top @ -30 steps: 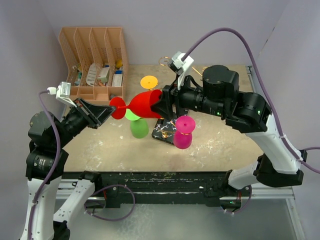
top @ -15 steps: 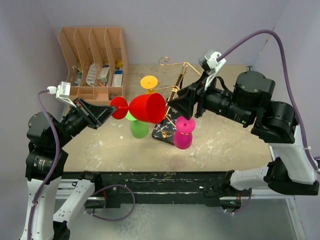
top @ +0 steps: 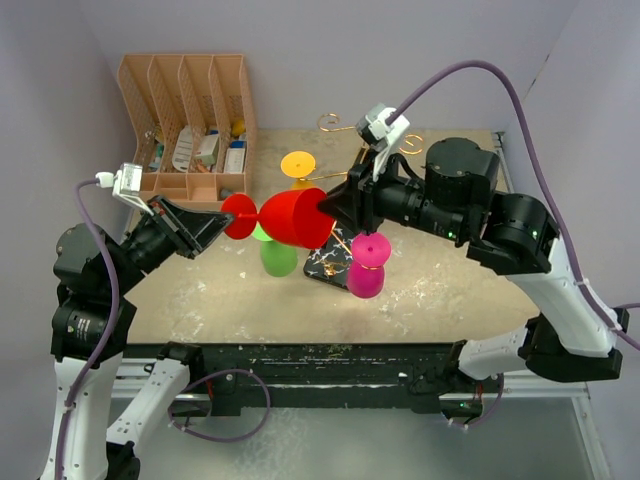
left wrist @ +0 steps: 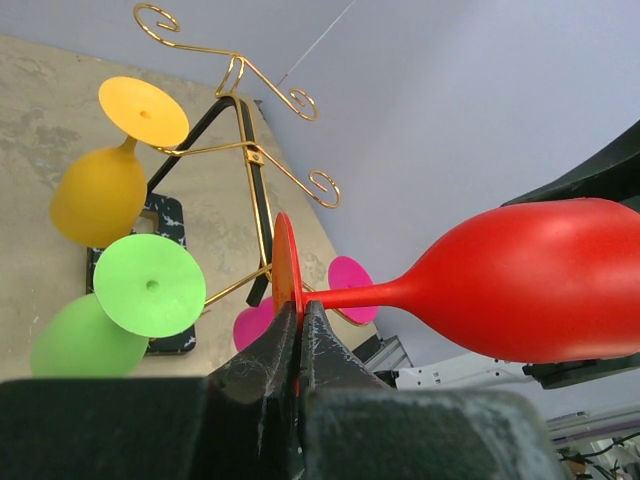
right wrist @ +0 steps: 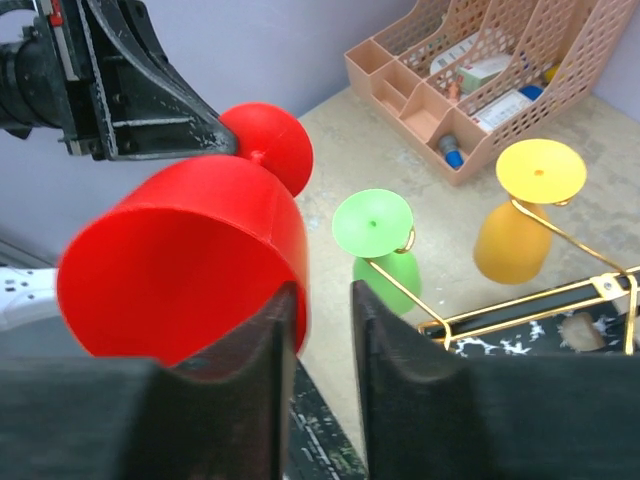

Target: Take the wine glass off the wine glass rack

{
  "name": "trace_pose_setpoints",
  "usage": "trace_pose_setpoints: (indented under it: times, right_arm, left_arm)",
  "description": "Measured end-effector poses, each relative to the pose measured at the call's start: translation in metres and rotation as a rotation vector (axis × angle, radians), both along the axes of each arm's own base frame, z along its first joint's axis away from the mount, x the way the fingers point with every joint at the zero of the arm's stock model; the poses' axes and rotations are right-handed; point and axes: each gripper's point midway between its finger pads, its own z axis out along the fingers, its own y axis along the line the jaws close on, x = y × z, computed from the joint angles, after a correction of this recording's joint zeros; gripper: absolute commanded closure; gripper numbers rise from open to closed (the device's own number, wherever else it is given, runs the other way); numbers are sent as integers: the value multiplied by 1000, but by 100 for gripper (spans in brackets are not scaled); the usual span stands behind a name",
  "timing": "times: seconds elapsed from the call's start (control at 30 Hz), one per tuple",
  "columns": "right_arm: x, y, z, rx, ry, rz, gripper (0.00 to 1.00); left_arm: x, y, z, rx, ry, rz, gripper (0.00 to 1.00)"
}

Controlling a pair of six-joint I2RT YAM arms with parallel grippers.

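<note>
The red wine glass (top: 295, 218) lies level in the air, clear of the gold wire rack (top: 345, 180). My left gripper (top: 226, 220) is shut on the edge of its foot (left wrist: 285, 265). The bowl (left wrist: 540, 280) points right. My right gripper (top: 335, 205) is open and straddles the bowl's rim (right wrist: 190, 250), one finger inside and one outside (right wrist: 400, 350). The rack's black marble-look base (top: 328, 262) stands mid-table. Green (top: 278, 255), yellow (top: 298, 165) and pink (top: 366, 265) glasses hang upside down on its arms.
A peach file organiser (top: 190, 120) with small items stands at the back left, and also shows in the right wrist view (right wrist: 480, 70). Empty curled rack arms (left wrist: 290, 95) stick up behind the hanging glasses. Purple-grey walls close in the table's back and sides.
My right gripper drew back to the right, away from the red bowl, then came back to its rim. The left gripper and the red glass have stayed put.
</note>
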Motion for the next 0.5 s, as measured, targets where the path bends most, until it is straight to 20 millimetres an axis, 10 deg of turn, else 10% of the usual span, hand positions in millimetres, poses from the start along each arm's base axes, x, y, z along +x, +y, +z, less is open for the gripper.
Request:
trace_pose_setpoints:
  times: [0.1, 0.27, 0.4, 0.5]
  right_arm:
    - [4, 7, -4, -8, 6, 0, 98]
    - [9, 14, -10, -23, 11, -4, 100]
    - [14, 13, -10, -27, 5, -32, 100]
    - [24, 6, -9, -34, -10, -95, 100]
  left_arm:
    - [0, 0, 0, 0, 1, 0, 100]
    - [5, 2, -4, 11, 10, 16, 99]
    - [8, 2, -5, 17, 9, 23, 47]
    - [8, 4, -4, 19, 7, 32, 29]
